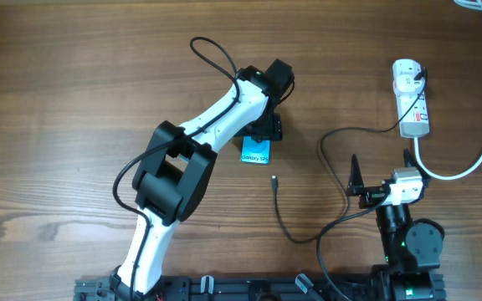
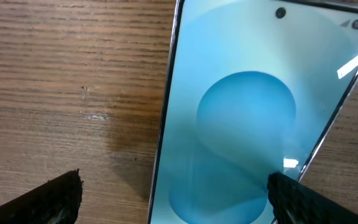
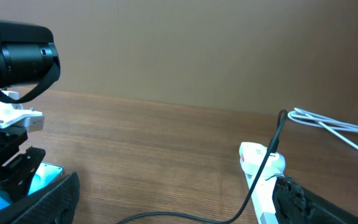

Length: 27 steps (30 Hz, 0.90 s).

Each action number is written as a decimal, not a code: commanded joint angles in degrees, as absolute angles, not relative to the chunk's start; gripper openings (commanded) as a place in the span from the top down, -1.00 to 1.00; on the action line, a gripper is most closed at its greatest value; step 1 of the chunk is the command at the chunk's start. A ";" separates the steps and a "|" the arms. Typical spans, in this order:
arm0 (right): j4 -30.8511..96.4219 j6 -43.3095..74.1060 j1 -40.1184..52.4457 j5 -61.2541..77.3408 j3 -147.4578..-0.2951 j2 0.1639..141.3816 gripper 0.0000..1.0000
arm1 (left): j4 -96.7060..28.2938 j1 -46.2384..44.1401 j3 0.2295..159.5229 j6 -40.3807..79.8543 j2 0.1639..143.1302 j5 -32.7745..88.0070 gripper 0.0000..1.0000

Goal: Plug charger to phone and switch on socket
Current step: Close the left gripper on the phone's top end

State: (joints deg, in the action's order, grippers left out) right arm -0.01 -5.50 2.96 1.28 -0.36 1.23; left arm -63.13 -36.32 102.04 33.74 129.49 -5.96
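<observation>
The phone (image 1: 255, 154) lies flat mid-table, its turquoise screen partly hidden under my left gripper (image 1: 266, 127). In the left wrist view the phone (image 2: 247, 106) fills about the right half of the frame; the left gripper (image 2: 173, 202) is open just above it, right finger over the phone's right edge, left finger over bare wood. The charger tip (image 1: 274, 178) lies loose on the table, a little right of the phone. Its black cable loops back to the socket (image 1: 412, 99) at the far right. My right gripper (image 1: 382, 165) is open and empty between tip and socket. The right wrist view shows the gripper (image 3: 179, 205), socket (image 3: 260, 165) and phone (image 3: 42, 177).
The socket's thick white lead (image 1: 467, 171) curves along the right edge of the table and off the top right corner. The charger cable (image 1: 295, 237) loops across the wood in front of the right arm's base. The left arm (image 1: 182, 159) stretches diagonally across the table's middle.
</observation>
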 commanded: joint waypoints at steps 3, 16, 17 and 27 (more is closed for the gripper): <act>-0.16 -6.02 3.16 1.83 -0.30 1.02 -0.99 | -61.10 -36.51 101.19 33.45 130.26 -4.03 -1.00; -0.16 -6.00 3.16 1.83 -0.30 1.02 -0.99 | -59.11 -36.51 101.19 27.31 130.26 -0.45 -1.00; -0.16 -6.00 3.16 1.83 -0.30 1.02 -1.00 | -59.11 -36.51 101.19 27.16 130.26 -0.47 -1.00; -0.16 -6.00 3.16 1.83 -0.30 1.02 -0.99 | -57.63 -36.51 101.12 23.59 130.26 1.76 -1.00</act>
